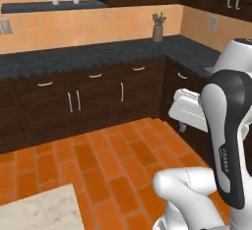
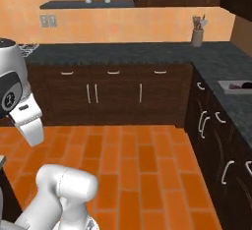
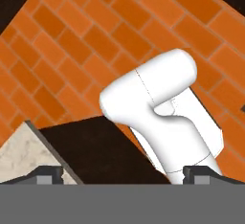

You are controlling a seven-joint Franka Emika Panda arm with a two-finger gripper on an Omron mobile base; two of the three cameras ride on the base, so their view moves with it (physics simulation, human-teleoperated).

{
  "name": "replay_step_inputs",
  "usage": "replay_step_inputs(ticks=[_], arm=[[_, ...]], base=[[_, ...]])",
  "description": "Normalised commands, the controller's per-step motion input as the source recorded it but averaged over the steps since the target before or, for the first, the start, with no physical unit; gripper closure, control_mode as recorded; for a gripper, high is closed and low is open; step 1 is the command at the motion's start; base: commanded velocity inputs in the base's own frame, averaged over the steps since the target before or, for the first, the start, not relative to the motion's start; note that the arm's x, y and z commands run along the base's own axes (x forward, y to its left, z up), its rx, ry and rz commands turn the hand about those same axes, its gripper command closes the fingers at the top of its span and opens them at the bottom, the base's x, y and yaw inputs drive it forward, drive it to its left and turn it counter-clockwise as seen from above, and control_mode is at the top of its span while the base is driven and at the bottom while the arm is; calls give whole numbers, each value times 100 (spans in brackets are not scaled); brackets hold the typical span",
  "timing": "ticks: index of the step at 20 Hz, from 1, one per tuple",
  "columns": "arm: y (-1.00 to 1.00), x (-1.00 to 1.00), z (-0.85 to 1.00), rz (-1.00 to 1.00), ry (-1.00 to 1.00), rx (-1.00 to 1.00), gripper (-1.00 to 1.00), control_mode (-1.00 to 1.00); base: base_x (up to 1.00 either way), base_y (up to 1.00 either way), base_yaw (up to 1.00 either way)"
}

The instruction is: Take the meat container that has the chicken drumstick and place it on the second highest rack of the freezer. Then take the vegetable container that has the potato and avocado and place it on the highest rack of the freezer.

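Two-finger gripper [image 3: 122,174]: held wide apart, nothing is gripped.
Risk: the pale marble counter corner [image 3: 24,153] could be bumped.

Small lettering on dark arm link [image 1: 225,156], vertical, too small to read. Round mark on dark arm joint [image 2: 8,99], unreadable. No legible text on cabinets, counter, wall outlets or cups.

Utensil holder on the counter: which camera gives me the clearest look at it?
The right base view: the utensil holder stands unobstructed on the dark countertop near the corner, utensils poking out. The left base view shows it too, farther off and dimmer. The hand view faces the brick floor.
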Motion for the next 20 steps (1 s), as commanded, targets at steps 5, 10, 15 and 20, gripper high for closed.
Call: replay_step_inputs(ticks=[5,10,15,20], arm=[[0,0,0,0,0,0,-100,100],[0,0,0,0,0,0,-100,100],[0,0,0,0,0,0,-100,100],[0,0,0,0,0,0,-100,100]], base=[[100,-13,-16],[100,-2,-34],[94,0,-41],[70,0,-52]])
